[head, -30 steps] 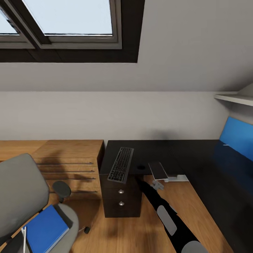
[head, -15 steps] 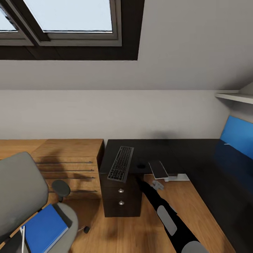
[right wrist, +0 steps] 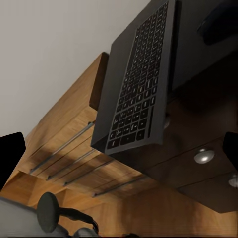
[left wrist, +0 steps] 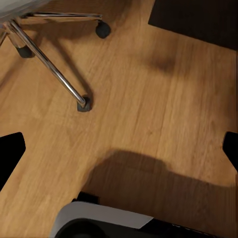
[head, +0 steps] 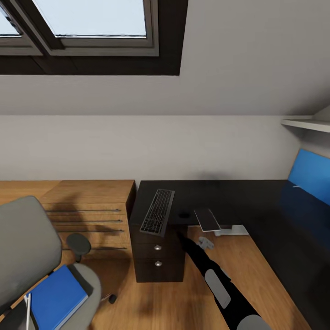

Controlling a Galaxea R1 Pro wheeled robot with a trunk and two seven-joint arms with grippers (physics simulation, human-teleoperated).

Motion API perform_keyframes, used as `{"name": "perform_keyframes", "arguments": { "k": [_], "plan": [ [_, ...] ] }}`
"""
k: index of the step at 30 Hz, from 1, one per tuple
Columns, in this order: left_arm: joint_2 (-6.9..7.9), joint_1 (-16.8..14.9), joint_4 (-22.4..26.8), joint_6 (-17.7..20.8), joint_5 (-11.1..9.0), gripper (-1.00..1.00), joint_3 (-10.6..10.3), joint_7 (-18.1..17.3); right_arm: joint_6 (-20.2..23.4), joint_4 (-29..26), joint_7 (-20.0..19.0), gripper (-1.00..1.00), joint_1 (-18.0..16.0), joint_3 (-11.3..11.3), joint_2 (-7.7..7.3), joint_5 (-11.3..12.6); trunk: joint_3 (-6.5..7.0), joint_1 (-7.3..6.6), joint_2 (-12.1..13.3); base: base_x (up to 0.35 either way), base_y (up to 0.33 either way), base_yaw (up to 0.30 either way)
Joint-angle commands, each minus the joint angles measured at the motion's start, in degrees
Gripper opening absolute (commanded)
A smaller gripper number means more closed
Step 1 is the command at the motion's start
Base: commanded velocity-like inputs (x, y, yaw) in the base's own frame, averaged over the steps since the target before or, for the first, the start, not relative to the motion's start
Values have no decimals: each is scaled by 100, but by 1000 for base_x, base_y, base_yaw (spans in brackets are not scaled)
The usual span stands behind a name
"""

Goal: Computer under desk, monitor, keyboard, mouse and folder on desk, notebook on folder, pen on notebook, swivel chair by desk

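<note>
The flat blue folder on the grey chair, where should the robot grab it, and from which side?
Probably the bright-blue flat folder is best pinched at its free front edge, coming in low from the open front of the grey padded swivel chair. It lies flat on the seat, too thin to grip from above, and the backrest and black armrest crowd its other sides.

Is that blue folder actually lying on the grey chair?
Touching. In the head view the blue folder lies flat on the seat of the swivel chair, with no gap visible beneath it.
</note>
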State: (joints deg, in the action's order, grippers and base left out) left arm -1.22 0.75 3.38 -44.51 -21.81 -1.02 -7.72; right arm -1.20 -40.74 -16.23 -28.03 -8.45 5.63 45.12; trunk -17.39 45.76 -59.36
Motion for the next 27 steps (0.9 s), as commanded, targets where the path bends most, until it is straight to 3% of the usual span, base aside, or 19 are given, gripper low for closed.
{"name": "perform_keyframes", "arguments": {
  "k": [1, 18, 27],
  "plan": [
    [-8, 3, 16, -3, -63, 100, -7, -45, -14, 13, -16, 100, -6, -15, -1, 61, -24, 23, -46, 0, 0, 0],
    [-131, 4, 143, -16, -37, 100, -6, -53, -18, 57, -15, 100, -9, -17, 8, 60, -329, 397, -727, 0, 0, 0],
    [-99, 3, 131, 7, -51, 100, -5, -13, -20, 51, -12, 100, -8, -13, 3, 58, -491, 594, -1088, 0, 0, 0]
  ]
}}
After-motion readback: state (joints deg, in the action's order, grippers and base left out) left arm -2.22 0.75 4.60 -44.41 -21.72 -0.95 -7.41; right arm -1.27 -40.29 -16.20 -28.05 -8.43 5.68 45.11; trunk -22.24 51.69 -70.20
